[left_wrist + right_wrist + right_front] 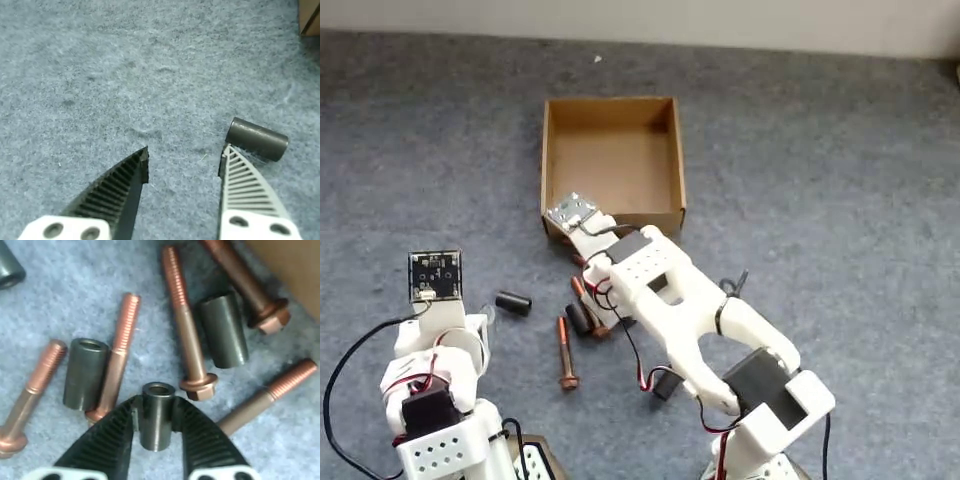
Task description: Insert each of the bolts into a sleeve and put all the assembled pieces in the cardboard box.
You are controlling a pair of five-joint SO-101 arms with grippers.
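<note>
My right gripper [157, 403] is shut on a dark sleeve [157, 426], held upright between its black fingers over a cluster of parts. Around it lie several copper bolts, such as one [186, 325] beside a sleeve [223, 331] and another [119, 352] beside a sleeve [86, 372]. My left gripper [186, 150] is open over bare carpet, with a lone dark sleeve [256, 139] lying just past its pale fingertip [231, 159]. The high view has that sleeve [513, 302] right of the left arm [435, 330]. The cardboard box [552, 160] stands behind the right arm's wrist [575, 214].
A bolt [566, 352] and a sleeve [578, 318] lie between the arms, and another sleeve [665, 384] sits under the right arm [700, 320]. The box's brown wall [295, 265] is close behind the cluster. Grey carpet spreads open to the left and right of the box.
</note>
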